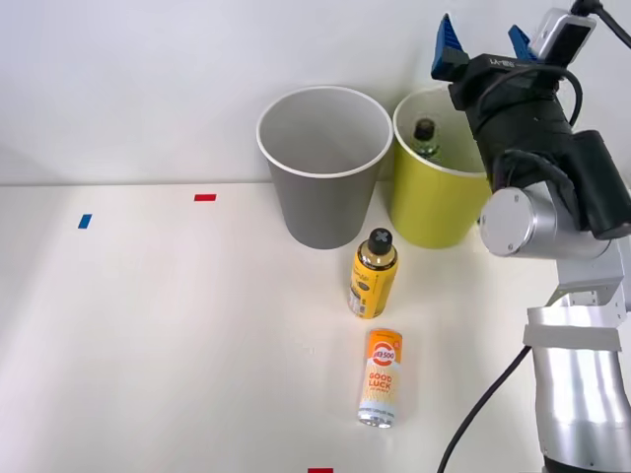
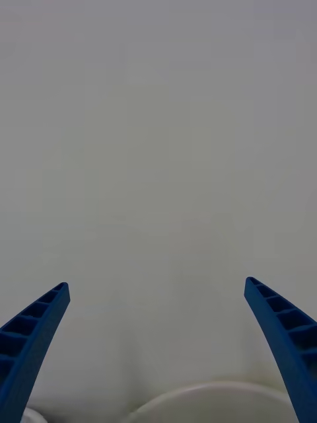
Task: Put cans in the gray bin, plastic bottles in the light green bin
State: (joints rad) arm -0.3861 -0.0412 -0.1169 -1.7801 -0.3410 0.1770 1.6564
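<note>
Nearest the camera, a can (image 1: pixel 381 391) lies on its side on the white table (image 1: pixel 148 345), orange fading to white with "GOOD LUCK" lettering, its silvery end toward the near edge. Just beyond it stands 1 yellow bottle (image 1: pixel 375 274) with a black cap, upright, close in front of the gray bin (image 1: pixel 320 177). To the right of that bin, nearly touching, is the green bin (image 1: pixel 429 202); inside it a bottle with a black cap (image 1: pixel 425 136) pokes up near the rim. The right gripper (image 1: pixel 483 44) is held high above the green bin's far right side, its 2 blue fingers (image 2: pixel 33 330) spread wide with nothing between them. In the wrist view a white curved rim (image 2: pixel 211 391) shows between the fingers against the pale wall. Small red (image 1: pixel 204 197) and blue (image 1: pixel 85 221) tape marks sit on the table's left.
</note>
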